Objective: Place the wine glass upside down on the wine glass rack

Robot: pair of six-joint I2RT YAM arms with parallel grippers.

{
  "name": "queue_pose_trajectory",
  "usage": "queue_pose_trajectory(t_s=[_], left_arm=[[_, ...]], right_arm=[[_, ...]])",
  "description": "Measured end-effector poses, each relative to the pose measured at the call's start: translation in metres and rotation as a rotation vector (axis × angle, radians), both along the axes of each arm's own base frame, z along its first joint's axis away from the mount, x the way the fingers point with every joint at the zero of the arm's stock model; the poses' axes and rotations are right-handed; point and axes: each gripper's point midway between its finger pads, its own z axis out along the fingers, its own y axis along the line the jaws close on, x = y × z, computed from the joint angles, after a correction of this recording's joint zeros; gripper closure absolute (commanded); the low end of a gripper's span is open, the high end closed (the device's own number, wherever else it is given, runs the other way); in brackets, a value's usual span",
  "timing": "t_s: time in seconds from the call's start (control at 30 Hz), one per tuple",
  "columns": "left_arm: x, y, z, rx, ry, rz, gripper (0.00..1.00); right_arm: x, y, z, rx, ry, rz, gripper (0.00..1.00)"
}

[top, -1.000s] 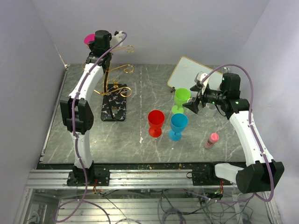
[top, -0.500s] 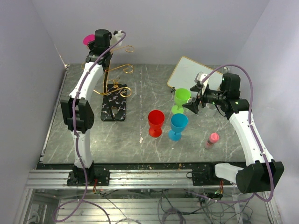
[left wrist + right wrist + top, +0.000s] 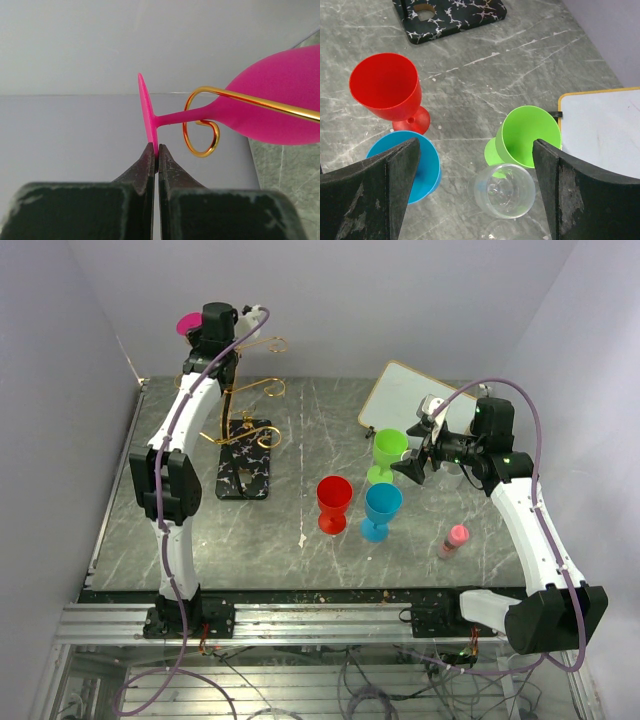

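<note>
**Task item.** The pink wine glass (image 3: 280, 110) is off the desk (image 3: 300, 440), raised at the far left rear, level with the top of the wine glass rack (image 3: 252, 388). The left gripper (image 3: 156, 155) has its jaws closed on the rim of the glass's flat foot, which shows edge-on.

**Orientation.** In the left wrist view the long axis of the glass lies crosswise to the jaws. The foot is at the jaws, the stem runs sideways, and the bowl is out to the right of the frame. One gold arm of the rack crosses in front of the bowl, and its curled end overlaps the stem. Whether the stem sits inside the curl cannot be told.

**Rack.** Its black base (image 3: 245, 462) with white marks stands flat on the desk, left of centre.

**Right side.** The right gripper (image 3: 475, 165) hangs with jaws wide apart and nothing between them, above a green glass (image 3: 530, 135) and a clear glass (image 3: 504, 190). A blue glass (image 3: 422, 167) and a red glass (image 3: 384, 86) stand upright just beside these. A whiteboard (image 3: 410, 395) lies at the rear right.
</note>
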Motion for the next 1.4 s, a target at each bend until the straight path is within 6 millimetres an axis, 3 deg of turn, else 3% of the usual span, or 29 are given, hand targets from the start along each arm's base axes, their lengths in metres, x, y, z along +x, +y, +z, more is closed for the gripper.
queue_pose_trajectory(t_s=[0.8, 1.0, 1.4], left_arm=[[0.002, 0.005, -0.009, 0.047, 0.024, 0.016, 0.93], [-0.001, 0.015, -0.006, 0.07, 0.025, 0.057, 0.93], [-0.014, 0.014, -0.015, 0.08, 0.075, 0.047, 0.93]], right_arm=[[0.001, -0.002, -0.001, -0.001, 0.002, -0.006, 0.06], [0.001, -0.002, -0.001, -0.002, 0.0, -0.006, 0.06], [0.001, -0.002, -0.002, -0.008, -0.003, -0.005, 0.05]])
